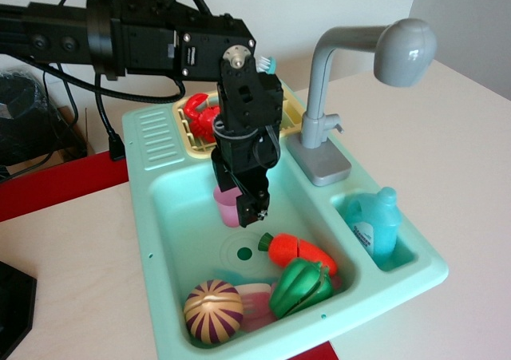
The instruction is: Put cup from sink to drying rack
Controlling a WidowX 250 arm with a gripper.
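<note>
The small pink translucent cup (225, 209) stands upright in the basin of the mint-green sink (172, 224), just behind the round drain mark. My gripper (239, 206) reaches straight down into the basin with its black fingers open, one over the cup's rim and one in front to the right. The fingers hide part of the cup, and I cannot tell whether they press on it. The pale yellow drying rack (292, 117) sits at the back of the sink unit, behind my wrist, with a red toy (200, 117) in its left part.
A toy carrot (302, 251), a green pepper (300, 286), a striped ball (213, 311) and a pale pink piece (256, 305) lie at the basin's front. The grey faucet (323, 96) rises at the right. A blue bottle (376, 225) fills the side compartment. The ribbed drainboard (159, 136) is back left.
</note>
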